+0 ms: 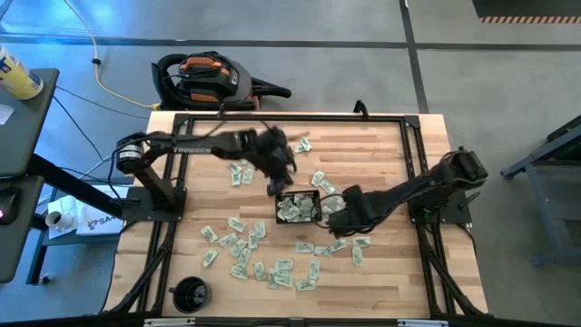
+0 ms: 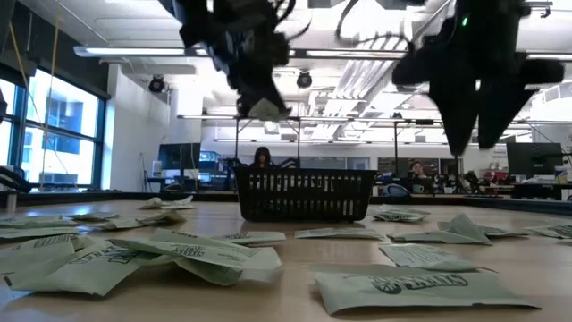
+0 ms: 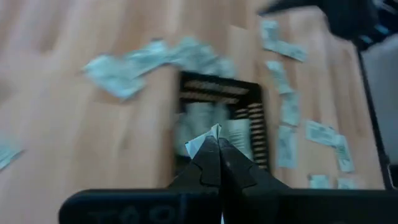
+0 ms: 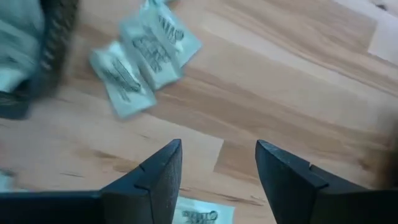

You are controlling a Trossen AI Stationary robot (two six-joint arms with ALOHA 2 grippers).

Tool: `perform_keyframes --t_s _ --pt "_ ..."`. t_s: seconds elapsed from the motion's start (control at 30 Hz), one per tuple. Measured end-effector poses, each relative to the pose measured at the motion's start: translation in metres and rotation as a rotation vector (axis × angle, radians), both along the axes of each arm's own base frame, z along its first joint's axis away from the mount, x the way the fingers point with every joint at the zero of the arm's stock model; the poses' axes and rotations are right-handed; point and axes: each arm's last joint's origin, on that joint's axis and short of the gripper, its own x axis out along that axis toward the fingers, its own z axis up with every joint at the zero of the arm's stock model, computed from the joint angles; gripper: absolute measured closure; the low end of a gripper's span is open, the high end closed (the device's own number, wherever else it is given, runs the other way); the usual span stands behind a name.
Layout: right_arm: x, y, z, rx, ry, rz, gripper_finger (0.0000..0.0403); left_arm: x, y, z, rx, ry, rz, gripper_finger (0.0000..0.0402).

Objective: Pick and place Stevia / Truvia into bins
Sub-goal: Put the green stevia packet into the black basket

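Note:
Many pale green and white sachets (image 1: pixel 263 263) lie flat and scattered on the wooden table, and several lie inside the black mesh tray (image 1: pixel 313 194) at the table's middle. My left gripper (image 1: pixel 275 182) hovers just left of and above the tray (image 2: pixel 304 195), shut on one sachet (image 3: pixel 200 143). My right gripper (image 1: pixel 338 214) is open and empty, low over the table right beside the tray's right wall; in the right wrist view (image 4: pixel 217 152) bare wood lies between its fingers and three sachets (image 4: pixel 146 53) lie ahead. My left gripper pinches one sachet between its two shut fingers. A pale corner (image 3: pixel 211 133) sticks out past the fingertips. The fingers slant down from the table's left. The sachet (image 2: pixel 264 109) is lifted clear, above the tray's rim.
A round black cup (image 1: pixel 191 292) stands at the near left corner. Black frame rails (image 1: pixel 413 145) run along the table's edges. A vacuum cleaner (image 1: pixel 213 77) lies on the floor beyond the far edge. People (image 2: pixel 262 158) sit far off in the room behind.

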Motion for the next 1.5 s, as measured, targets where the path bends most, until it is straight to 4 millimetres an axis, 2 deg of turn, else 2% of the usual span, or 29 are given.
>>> perform_keyframes --t_s 0.17,0.33,0.47,0.63,0.77,0.93,1.03,1.17,1.27,1.37,1.43,1.5 --pt "-0.009 -0.005 0.019 0.0 -0.067 -0.009 0.0208 0.018 -0.037 -0.022 0.063 0.046 -0.053 0.038" --pt "-0.013 -0.01 0.027 0.009 -0.089 -0.021 0.0206 0.023 -0.052 -0.046 0.212 0.172 0.03 0.0347" --pt "-0.012 -0.011 0.027 0.014 -0.093 -0.023 0.0206 0.02 -0.058 -0.047 0.251 0.201 0.016 0.0289" --pt "-0.011 -0.01 0.026 0.021 -0.097 -0.022 0.0206 0.009 -0.06 -0.033 0.252 0.22 0.006 0.0219" --pt "-0.01 -0.01 0.026 0.025 -0.099 -0.021 0.0206 -0.014 -0.045 -0.023 0.318 0.358 0.07 0.019" --pt "-0.007 -0.013 0.026 0.035 -0.121 -0.021 0.0206 -0.048 -0.014 -0.014 0.32 0.427 0.224 0.0201" --pt "-0.002 -0.018 0.026 0.043 -0.149 -0.031 0.0205 -0.069 0.009 -0.021 0.209 0.452 0.321 0.0216" --pt "0.004 -0.035 0.026 0.082 -0.157 -0.083 0.0206 -0.089 0.032 -0.039 0.067 0.479 0.424 0.0229" --pt "0.006 -0.052 0.026 0.09 -0.131 -0.049 0.0206 -0.097 0.04 -0.049 0.024 0.488 0.449 0.0231" --pt "0.008 -0.064 0.02 0.145 -0.104 0.06 0.0206 -0.102 0.041 -0.057 0.011 0.51 0.457 0.0228" --pt "0.008 -0.064 0.008 0.216 -0.1 0.183 0.0206 -0.103 0.04 -0.059 0.009 0.522 0.454 0.0227" --pt "0.007 -0.052 -0.004 0.285 -0.118 0.293 0.0206 -0.105 0.039 -0.061 0.004 0.539 0.451 0.0228"
